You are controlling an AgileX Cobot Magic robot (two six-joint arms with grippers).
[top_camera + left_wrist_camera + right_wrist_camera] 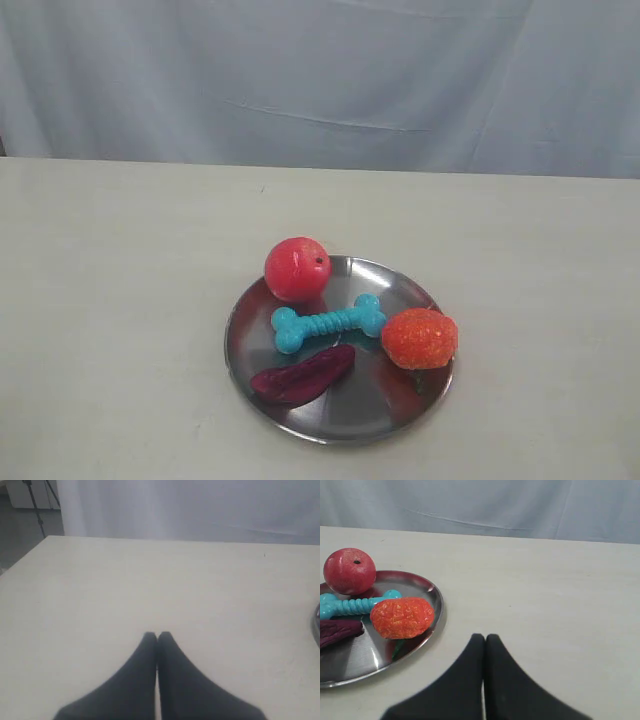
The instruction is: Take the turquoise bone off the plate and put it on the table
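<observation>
While wrist views crop the plate (355,662), exterior shows it whole.

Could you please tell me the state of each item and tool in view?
plate: on the table, holding four toys.
turquoise bone: lying on the plate, ungrasped.
red ball: sitting at the plate's rim.
orange toy: on the plate, near the bone.
purple piece: lying on the plate.
left tool: shut, empty, over the table.
right tool: shut, empty, beside the plate.
</observation>
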